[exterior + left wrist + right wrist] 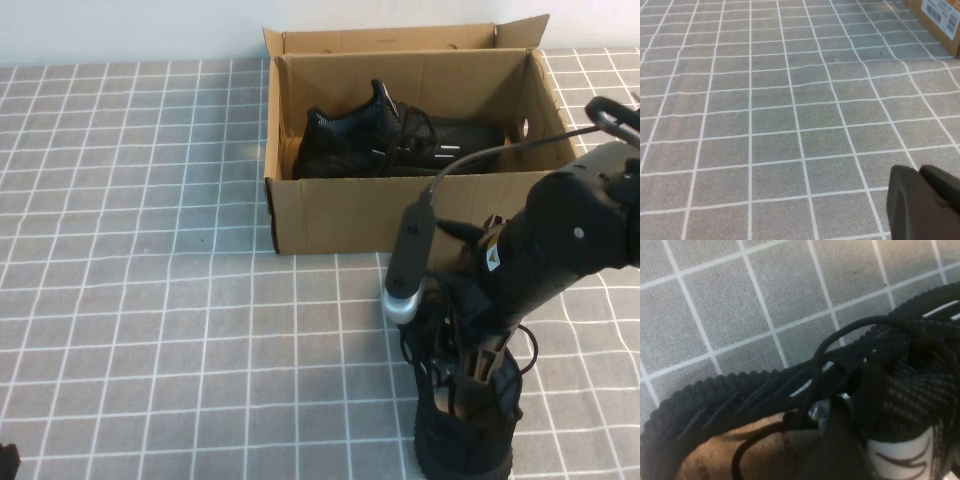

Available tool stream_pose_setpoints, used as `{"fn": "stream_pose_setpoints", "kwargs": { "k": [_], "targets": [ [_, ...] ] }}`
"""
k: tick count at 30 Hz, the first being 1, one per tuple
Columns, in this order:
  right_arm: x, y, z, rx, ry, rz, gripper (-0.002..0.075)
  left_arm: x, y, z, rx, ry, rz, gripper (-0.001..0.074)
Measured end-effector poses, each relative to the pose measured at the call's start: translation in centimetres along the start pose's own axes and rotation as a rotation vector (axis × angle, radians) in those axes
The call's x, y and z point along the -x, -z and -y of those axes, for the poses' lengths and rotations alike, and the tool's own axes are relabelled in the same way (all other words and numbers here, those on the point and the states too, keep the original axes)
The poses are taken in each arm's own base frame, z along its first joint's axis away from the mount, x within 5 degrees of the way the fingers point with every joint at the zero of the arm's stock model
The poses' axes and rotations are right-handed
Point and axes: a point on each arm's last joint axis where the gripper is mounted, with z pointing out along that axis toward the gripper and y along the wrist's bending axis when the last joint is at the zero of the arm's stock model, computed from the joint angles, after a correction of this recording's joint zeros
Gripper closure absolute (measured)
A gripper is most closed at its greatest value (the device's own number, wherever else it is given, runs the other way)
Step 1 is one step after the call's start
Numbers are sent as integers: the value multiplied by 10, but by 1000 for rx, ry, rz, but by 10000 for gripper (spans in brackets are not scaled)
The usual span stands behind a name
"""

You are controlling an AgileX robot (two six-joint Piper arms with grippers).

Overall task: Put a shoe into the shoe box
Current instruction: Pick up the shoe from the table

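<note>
Claw work falls to the right arm: the right claw is down on the shoe, which is in front of the box, on the robot's side of it and well apart from its front wall. In the right wrist view one dark finger reaches into the shoe's opening beside the white tongue label, with the laces and knit collar wrapped close around it, so the claw is at the shoe's tongue and collar, though whether it has closed on them yet I cannot tell; it is a sensible hold since that edge is thin enough to pinch and leaves the sole hanging free for a lift. Whether the shoe is off the table yet I cannot tell. Inside the box a second shoe already lies lengthwise; my guess is that the shoe at the right claw must go up over the front wall and down beside that one. The box's flaps stand upright, keeping the top open for that drop. Far to the left of the box, the left claw hangs just above bare table with its fingers nearly together, holding nothing, parked out of the way.
</note>
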Motion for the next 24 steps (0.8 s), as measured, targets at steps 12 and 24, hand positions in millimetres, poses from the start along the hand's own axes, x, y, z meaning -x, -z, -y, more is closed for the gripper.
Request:
{"fn": "stream_pose_setpoints", "kwargs": {
  "k": [12, 24],
  "targets": [
    [0, -3, 0, 3, 2, -4, 599, 0, 0, 0, 0, 0, 0, 736],
    [-2, 1, -2, 12, 7, -21, 707, 0, 0, 0, 0, 0, 0, 736]
  ]
}}
